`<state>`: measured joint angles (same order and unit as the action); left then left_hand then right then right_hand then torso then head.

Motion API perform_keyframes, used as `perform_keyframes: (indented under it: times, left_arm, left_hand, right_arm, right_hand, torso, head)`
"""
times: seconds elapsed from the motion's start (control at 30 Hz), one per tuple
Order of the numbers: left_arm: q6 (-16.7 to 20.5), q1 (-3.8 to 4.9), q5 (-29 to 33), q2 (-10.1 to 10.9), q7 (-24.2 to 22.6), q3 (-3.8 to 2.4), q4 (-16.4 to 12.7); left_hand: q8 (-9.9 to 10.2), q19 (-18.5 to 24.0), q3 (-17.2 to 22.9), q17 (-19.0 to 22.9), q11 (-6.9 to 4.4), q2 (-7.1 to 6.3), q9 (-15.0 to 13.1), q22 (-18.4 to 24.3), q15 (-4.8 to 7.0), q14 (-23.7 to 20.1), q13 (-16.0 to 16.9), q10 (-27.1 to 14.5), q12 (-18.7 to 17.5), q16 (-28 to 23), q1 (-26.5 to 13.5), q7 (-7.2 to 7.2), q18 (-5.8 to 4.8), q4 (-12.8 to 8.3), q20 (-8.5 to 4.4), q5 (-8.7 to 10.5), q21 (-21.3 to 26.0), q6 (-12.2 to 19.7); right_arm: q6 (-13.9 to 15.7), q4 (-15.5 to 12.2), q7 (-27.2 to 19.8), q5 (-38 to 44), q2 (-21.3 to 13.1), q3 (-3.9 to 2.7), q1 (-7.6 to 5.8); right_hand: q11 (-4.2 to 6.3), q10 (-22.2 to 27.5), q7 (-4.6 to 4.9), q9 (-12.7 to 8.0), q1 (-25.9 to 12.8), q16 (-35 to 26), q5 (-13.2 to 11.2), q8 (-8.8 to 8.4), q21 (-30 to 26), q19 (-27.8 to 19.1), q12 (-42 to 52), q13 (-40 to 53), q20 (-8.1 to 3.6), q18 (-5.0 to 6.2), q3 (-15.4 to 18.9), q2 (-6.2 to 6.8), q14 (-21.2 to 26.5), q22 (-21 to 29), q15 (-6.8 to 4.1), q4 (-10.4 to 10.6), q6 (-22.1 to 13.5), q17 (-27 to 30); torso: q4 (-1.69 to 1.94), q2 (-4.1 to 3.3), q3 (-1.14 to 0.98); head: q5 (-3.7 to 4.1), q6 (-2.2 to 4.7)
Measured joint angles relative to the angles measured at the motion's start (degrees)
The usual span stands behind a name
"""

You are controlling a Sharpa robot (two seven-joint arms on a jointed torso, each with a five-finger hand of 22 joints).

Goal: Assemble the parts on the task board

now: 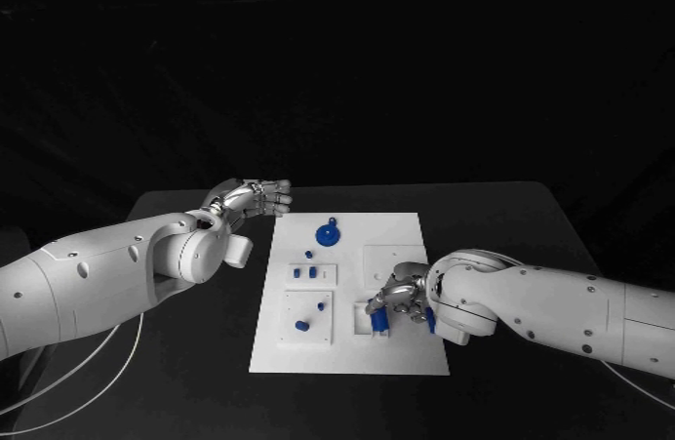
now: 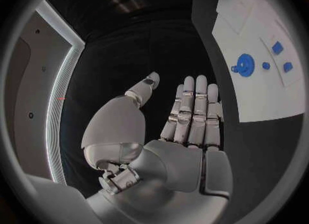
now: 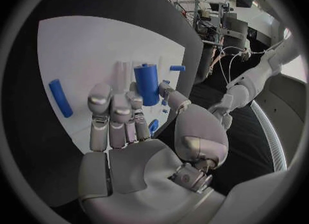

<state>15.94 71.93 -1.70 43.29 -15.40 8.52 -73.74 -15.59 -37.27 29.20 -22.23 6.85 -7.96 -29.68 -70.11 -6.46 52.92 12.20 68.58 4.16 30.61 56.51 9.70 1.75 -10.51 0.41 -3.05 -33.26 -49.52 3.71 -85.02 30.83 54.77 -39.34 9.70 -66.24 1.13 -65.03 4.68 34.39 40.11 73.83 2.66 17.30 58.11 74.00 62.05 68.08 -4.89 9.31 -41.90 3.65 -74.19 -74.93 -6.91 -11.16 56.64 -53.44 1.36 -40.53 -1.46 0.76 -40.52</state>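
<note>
The white task board (image 1: pixel 401 352) lies in the middle of the black table. My right hand (image 1: pixel 400 300) hovers over its near right part and pinches a blue cylinder (image 1: pixel 379 320) on its side between thumb and fingertips; the right wrist view shows this cylinder (image 3: pixel 147 84) beyond the right hand (image 3: pixel 122 126), low over the board (image 3: pixel 84 49). A blue rod (image 3: pixel 59 98) lies flat beside it. A round blue disc part (image 1: pixel 328 234) sits at the board's far end. My left hand (image 1: pixel 254 198) hangs over the table off the board's far left corner, fingers straight, holding nothing (image 2: pixel 187 126).
Small blue pieces sit in the board's left column: a pair (image 1: pixel 304 273) in the middle and two more (image 1: pixel 311 315) nearer me. The left wrist view shows the disc (image 2: pixel 245 64) and small pieces (image 2: pixel 277 47) on the board (image 2: pixel 257 95). Black table surrounds the board.
</note>
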Motion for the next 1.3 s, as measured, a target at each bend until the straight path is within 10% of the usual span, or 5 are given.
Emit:
perform_keyframes:
  times: [1.3]
  left_arm:
    - [-0.1,0.0,0.0,-0.2,0.0,0.0,0.1]
  left_hand:
    - [0.0,0.2,0.0,-0.3,0.0,0.0,0.0,-0.1,0.0,0.0,0.0,0.0,0.0,-0.2,0.0,0.0,-0.01,0.2,0.2,0.0,0.2,0.0]
  right_arm:
    - [0.1,3.6,0.4,-1.3,3.6,0.58,0.87]
  right_hand:
    - [-0.01,0.0,0.12,-0.3,-1.8,-0.2,0.0,-0.22,0.0,0.1,0.0,0.0,0.09,0.0,0.2,0.89,0.0,0.0,0.09,-0.2,0.2,-0.1]
  torso:
    - [-0.06,0.02,-0.1]
  head:
    - [-0.86,-0.48]
